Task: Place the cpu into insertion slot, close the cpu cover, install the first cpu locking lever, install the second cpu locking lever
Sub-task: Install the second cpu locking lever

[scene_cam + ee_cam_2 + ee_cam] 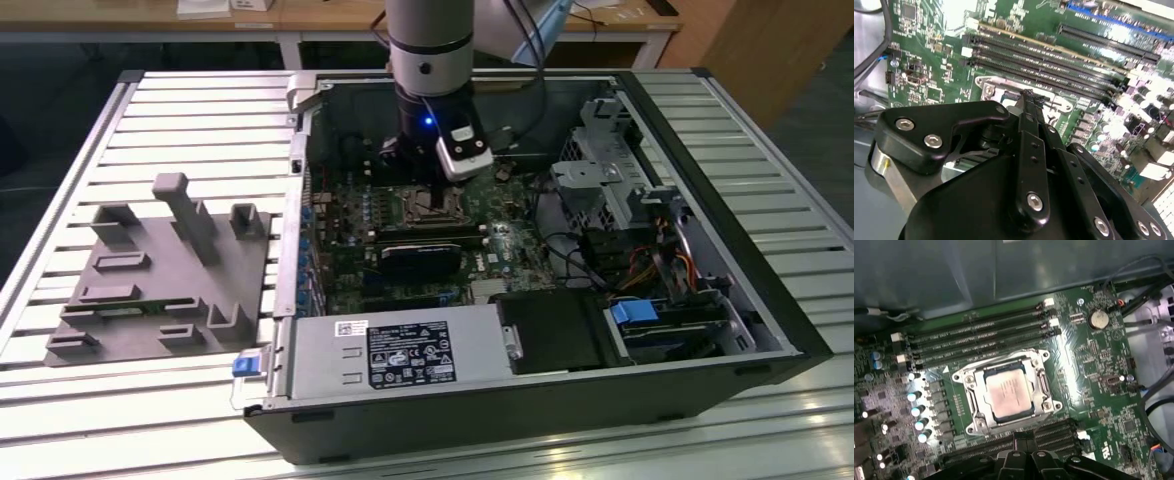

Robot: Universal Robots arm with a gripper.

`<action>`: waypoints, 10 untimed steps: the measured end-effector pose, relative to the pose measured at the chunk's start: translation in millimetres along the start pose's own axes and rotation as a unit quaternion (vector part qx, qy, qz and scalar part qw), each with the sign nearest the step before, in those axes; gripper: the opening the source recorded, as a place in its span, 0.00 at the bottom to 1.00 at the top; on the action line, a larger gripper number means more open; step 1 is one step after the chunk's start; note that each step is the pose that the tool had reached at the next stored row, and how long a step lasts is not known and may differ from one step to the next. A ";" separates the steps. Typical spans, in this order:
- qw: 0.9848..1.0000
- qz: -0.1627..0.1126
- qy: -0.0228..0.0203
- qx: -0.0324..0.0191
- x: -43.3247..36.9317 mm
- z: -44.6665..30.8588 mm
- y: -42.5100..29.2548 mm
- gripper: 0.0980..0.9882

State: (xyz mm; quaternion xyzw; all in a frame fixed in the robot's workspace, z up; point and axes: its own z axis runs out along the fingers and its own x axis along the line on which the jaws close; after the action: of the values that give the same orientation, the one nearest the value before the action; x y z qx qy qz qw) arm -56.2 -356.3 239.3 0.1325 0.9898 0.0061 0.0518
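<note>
Inside the open computer case, on the green motherboard near its back wall, the insertion slot holds the cpu, which lies flat with its coppery-pink face up. The cpu cover frames it and appears to lie down over its edges. In the second wrist view the gripper hangs just above the slot with its fingers drawn together to a narrow tip, apparently holding nothing. In the exterior view the arm stands nearly upright over the board, wrist pointing straight down, the slot directly beneath it.
</note>
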 end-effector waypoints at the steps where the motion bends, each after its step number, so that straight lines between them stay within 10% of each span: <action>1: 1.000 0.000 0.000 0.000 -0.4 0.0 -1.5 0.01; 10: 1.000 -0.019 0.000 -0.002 -1.1 1.4 -6.8 0.01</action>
State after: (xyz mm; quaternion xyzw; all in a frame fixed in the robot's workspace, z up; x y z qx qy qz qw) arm -56.7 -363.1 237.8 0.1137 0.9921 0.0071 0.0517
